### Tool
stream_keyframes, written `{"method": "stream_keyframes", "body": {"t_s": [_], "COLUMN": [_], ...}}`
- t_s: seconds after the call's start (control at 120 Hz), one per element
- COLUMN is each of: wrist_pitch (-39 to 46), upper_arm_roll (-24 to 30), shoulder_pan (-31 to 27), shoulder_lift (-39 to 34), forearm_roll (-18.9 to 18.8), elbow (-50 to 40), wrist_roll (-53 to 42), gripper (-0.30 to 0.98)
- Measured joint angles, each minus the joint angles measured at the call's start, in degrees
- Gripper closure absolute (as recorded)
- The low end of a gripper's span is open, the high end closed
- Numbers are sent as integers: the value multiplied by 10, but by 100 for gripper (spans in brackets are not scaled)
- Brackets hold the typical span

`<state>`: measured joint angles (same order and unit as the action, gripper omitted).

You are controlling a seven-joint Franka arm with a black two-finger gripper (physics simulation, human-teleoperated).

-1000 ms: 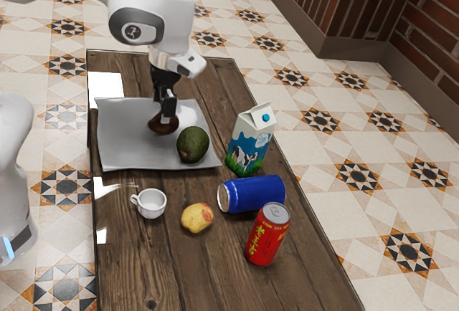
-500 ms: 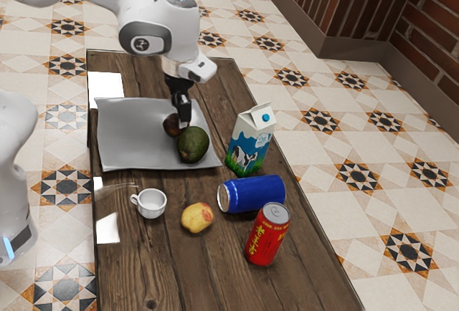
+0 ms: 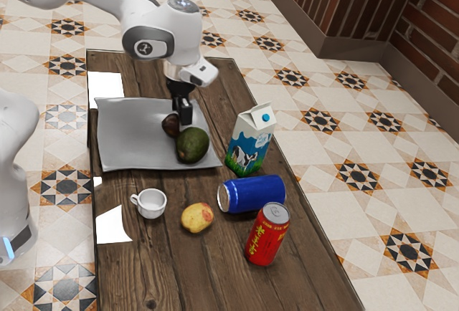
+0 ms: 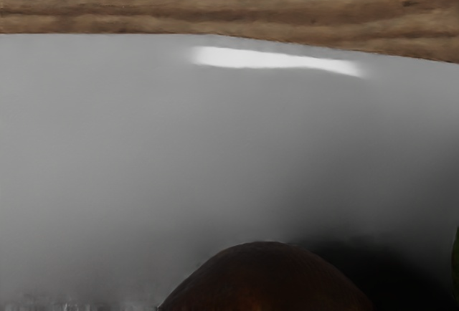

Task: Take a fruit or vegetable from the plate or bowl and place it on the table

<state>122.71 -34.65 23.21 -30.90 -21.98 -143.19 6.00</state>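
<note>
The jaws, wide or narrow I cannot tell, are at the dark fruit [image 3: 170,125] over the plate [image 3: 129,137], with placing it on the bench [image 3: 208,275] left.

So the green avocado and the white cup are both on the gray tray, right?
Not quite: the exterior view shows the white cup on the wooden table, off the gray tray. The green avocado is on the tray, as you say.

The table [image 3: 179,275] bears a grey plate [image 3: 129,139], cup [image 3: 152,205], yellow fruit [image 3: 196,218], carton [image 3: 249,142], blue can [image 3: 254,193] and red can [image 3: 267,239].
</note>
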Motion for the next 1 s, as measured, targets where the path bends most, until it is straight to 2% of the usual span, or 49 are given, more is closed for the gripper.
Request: {"method": "stream_keyframes", "body": {"t_s": [0.2, 0.367, 0.683, 0.917, 1.0], "wrist_pitch": [-3, -9, -110, -137, -139], "upper_arm_roll": [-39, -45, -41, -33, -30], "shoulder_pan": [41, 46, 45, 43, 43], "shoulder_lift": [2, 3, 2, 2, 2], "forearm_roll": [-11, -16, -7, -6, -6], "elbow": [1, 4, 18, 18, 18], "wrist_roll": [1, 1, -1, -1, 0], "gripper": [2, 2, 2, 16, 25]}}
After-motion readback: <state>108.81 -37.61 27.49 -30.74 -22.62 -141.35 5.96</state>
